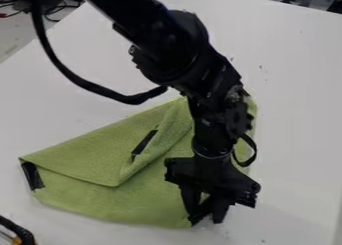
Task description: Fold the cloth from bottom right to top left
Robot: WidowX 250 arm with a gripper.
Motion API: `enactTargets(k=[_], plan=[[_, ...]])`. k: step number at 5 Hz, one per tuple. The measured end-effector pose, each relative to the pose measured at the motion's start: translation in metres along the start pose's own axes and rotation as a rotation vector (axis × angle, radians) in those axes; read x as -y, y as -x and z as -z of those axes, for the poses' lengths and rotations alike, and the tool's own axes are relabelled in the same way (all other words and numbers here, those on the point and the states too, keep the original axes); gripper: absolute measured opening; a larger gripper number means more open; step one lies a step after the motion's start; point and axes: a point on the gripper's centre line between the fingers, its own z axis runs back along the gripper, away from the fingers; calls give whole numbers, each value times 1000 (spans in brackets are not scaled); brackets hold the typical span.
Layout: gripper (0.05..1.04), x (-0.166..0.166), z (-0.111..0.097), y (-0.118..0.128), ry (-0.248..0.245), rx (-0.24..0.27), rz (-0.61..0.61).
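Green cloth (143, 194) is laid partly folded at the lower middle of the frame, its bottom right edge met by the hand (206, 219); whether that is clamped cannot be told. Fabric should be pinched firmly, then drawn low toward upper left.

You can read no text, label, brand, number or sign here; nothing legible for you.
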Motion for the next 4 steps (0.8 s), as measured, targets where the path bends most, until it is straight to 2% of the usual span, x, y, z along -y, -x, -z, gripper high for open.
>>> enactTargets(k=[1, 2, 3, 4], plan=[[225, -2, -1, -1, -18, 10, 7], [118, -1, -11, 0, -62, 26, 4], [78, -3, -34, -8, -104, 80, 0], [73, -16, -54, -23, -141, 88, 0]])
